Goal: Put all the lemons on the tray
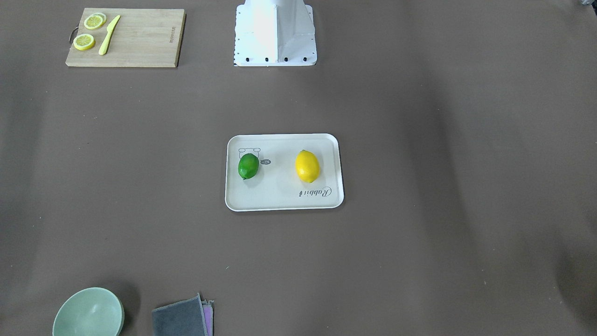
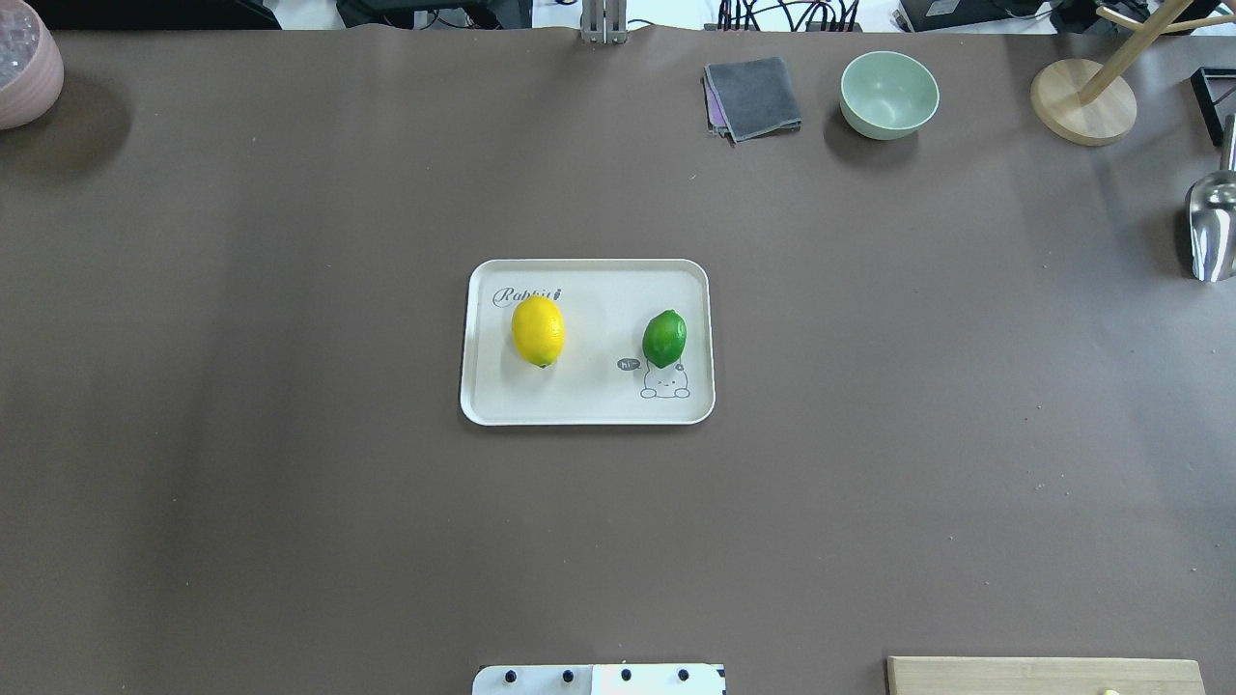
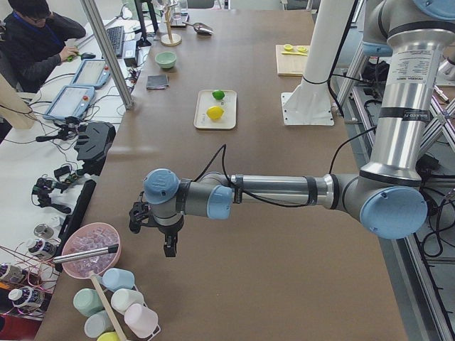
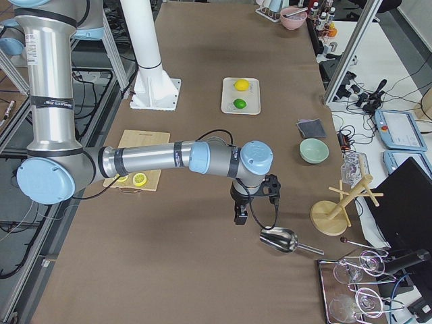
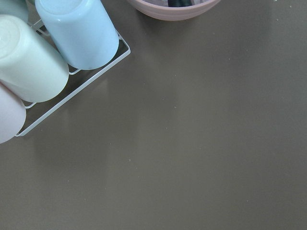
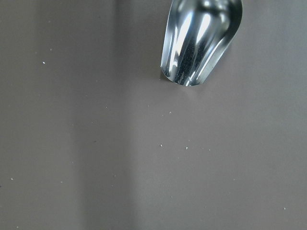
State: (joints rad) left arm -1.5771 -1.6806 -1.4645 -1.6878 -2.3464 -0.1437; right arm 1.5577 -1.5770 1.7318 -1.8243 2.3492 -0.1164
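Observation:
The bright yellow lemon (image 2: pixel 538 330) and the glossy green lemon (image 2: pixel 664 338) both lie on the cream tray (image 2: pixel 589 407) at the table's middle, apart from each other. In the front-facing view the yellow lemon (image 1: pixel 307 166) is right of the green one (image 1: pixel 248 166). My left gripper (image 3: pixel 170 249) hangs over the table's left end, far from the tray. My right gripper (image 4: pixel 239 217) hangs over the right end, beside a metal scoop. Both show only in the side views, so I cannot tell whether they are open or shut.
A wooden cutting board (image 1: pixel 140 39) holds lemon slices and a yellow knife. A green bowl (image 2: pixel 888 94), a grey cloth (image 2: pixel 753 97), a wooden stand (image 2: pixel 1081 101) and the metal scoop (image 2: pixel 1212 227) are far right. A pink bowl (image 2: pixel 24 68) and racked cups (image 5: pixel 53 52) are far left.

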